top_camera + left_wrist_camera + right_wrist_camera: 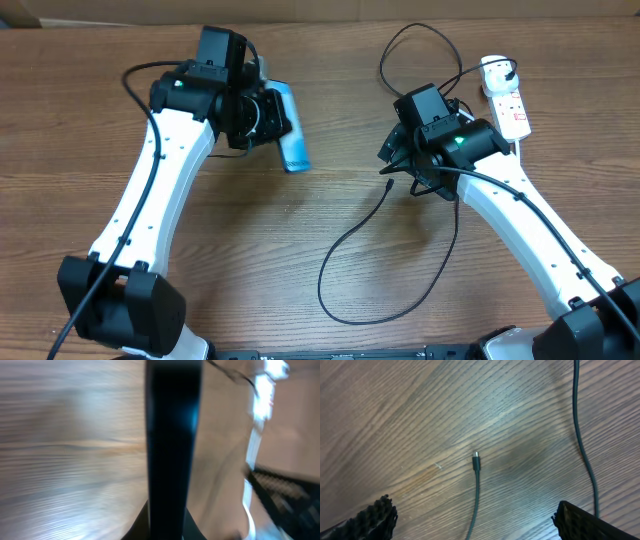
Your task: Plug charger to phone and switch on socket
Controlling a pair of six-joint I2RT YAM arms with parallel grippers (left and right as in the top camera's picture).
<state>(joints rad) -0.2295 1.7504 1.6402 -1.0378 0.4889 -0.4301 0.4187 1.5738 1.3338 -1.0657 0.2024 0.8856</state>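
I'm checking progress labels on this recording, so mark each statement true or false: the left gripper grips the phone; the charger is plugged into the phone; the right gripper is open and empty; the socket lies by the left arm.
1. The left gripper is shut on the phone. True.
2. The charger is plugged into the phone. False: its connector tip lies on the table, apart from the phone.
3. The right gripper is open and holds nothing. True.
4. The socket lies by the left arm. False: it lies at the far right, beside the right arm.
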